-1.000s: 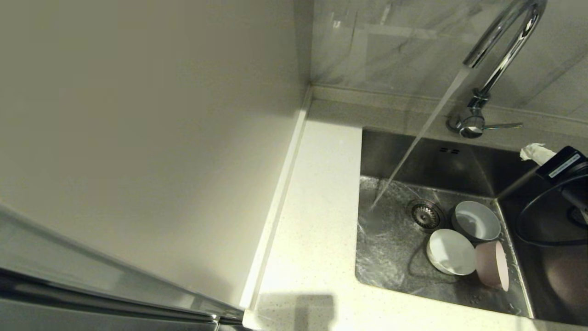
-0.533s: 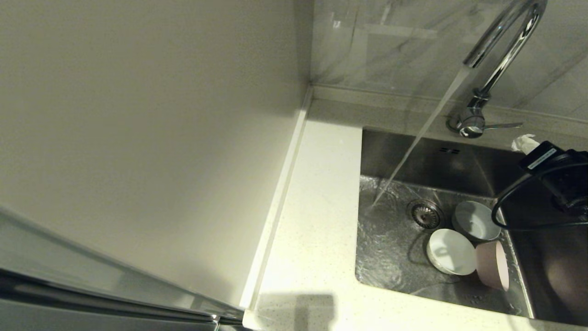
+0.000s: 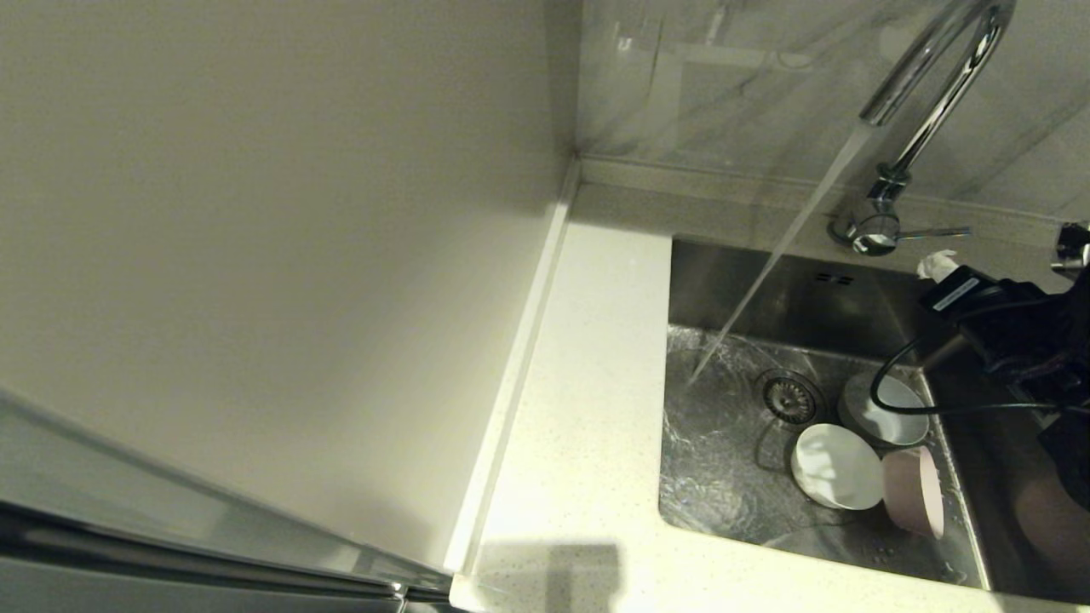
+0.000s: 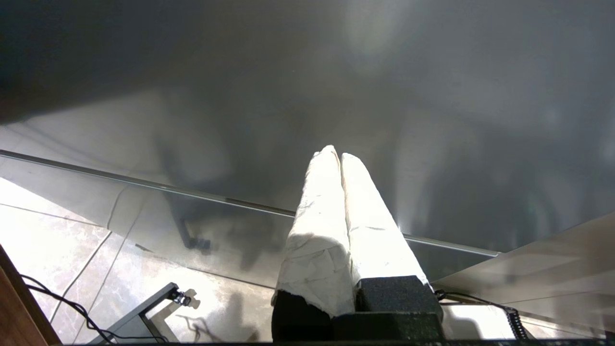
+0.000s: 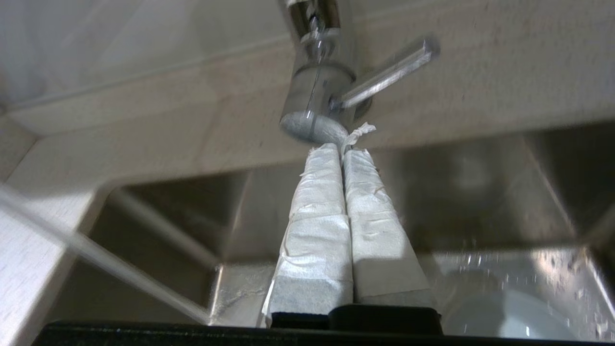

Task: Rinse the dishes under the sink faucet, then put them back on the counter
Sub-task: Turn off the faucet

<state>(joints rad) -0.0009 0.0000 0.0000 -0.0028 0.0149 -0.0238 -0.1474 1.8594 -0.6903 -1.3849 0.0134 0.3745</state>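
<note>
R gripper [image 5: 342,146] pressed closed by chrome faucet [image 5: 319,91] base (water running); 3 bowls [image 3: 836,466] in sink [image 3: 732,477].

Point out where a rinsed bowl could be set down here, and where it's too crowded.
Free: the counter strip between the side wall and the sink, and the basin floor around the falling water. Crowded: the basin's right corner, where two white bowls and the pink bowl touch beside the drain, under the right gripper, shut near the faucet.
</note>
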